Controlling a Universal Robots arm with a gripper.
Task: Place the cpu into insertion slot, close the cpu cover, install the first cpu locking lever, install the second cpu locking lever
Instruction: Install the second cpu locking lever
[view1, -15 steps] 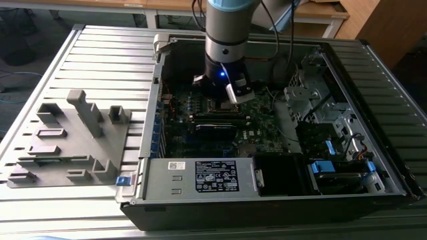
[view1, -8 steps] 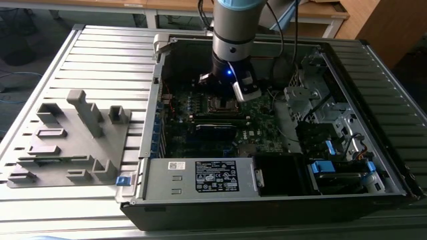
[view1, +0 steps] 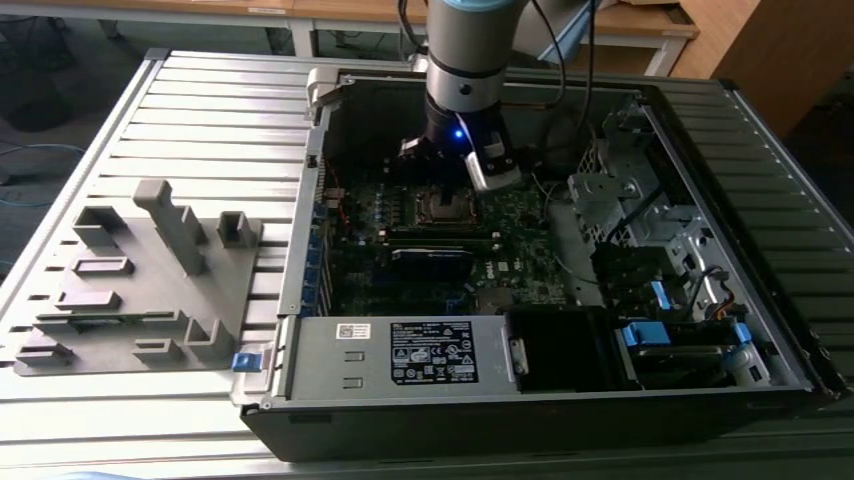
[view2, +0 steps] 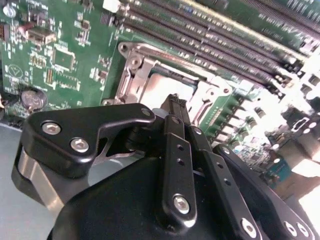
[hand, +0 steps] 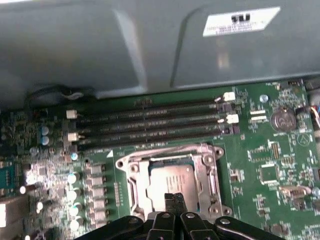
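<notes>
In the exterior view my arm stands inside the open computer case (view1: 747, 330) on the slatted metal worktop (view1: 200, 120), the claw (view1: 454, 175) low over the insertion slot (view1: 445, 207).

In the second wrist view the black fingers (view2: 175, 112) are pressed together, holding nothing. I judge a slow, square push is needed here.

In the first wrist view the cpu (hand: 169, 184), dull silver and flat, sits in the socket, framed by the thin, shiny cpu cover (hand: 210, 175).

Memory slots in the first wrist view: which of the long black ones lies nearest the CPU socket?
The last memory slot in the row, right beside the socket's metal frame. The other slots lie beyond it, toward the grey case wall.
</notes>
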